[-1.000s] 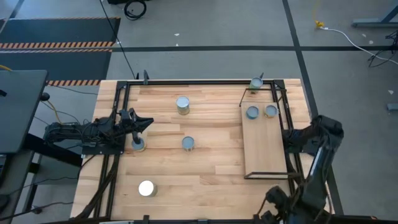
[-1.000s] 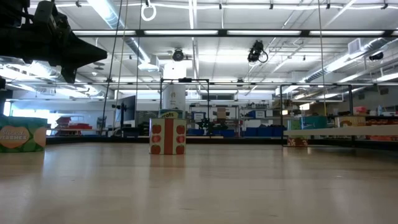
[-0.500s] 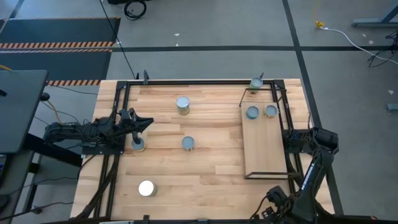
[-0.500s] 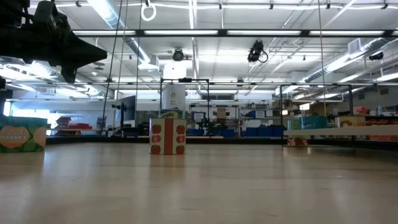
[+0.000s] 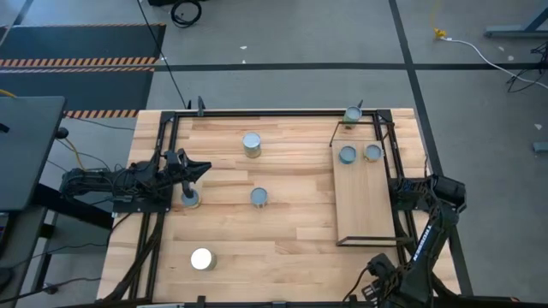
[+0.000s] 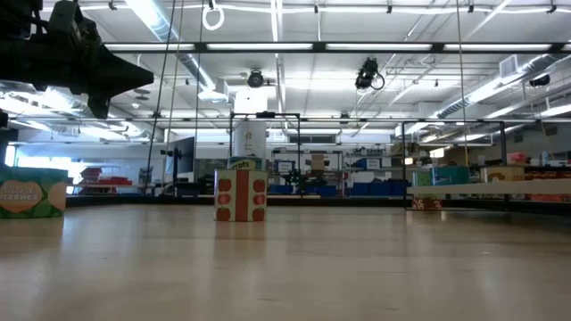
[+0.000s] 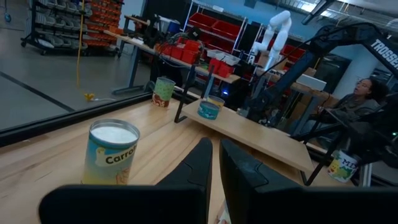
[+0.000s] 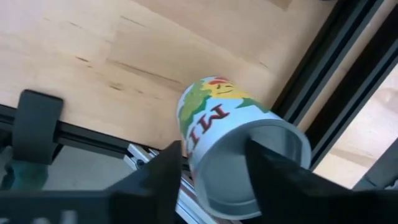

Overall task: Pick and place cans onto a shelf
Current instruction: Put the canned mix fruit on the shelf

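Green-labelled can sits between the right gripper's fingers.

Open shelf ahead, cans scattered mid-table

You have most of the shelf bare: only two cans stand at its far end, another can just beyond the frame. On the tabletop, three standing cans and a white-topped can interrupt the stretch left of the shelf.
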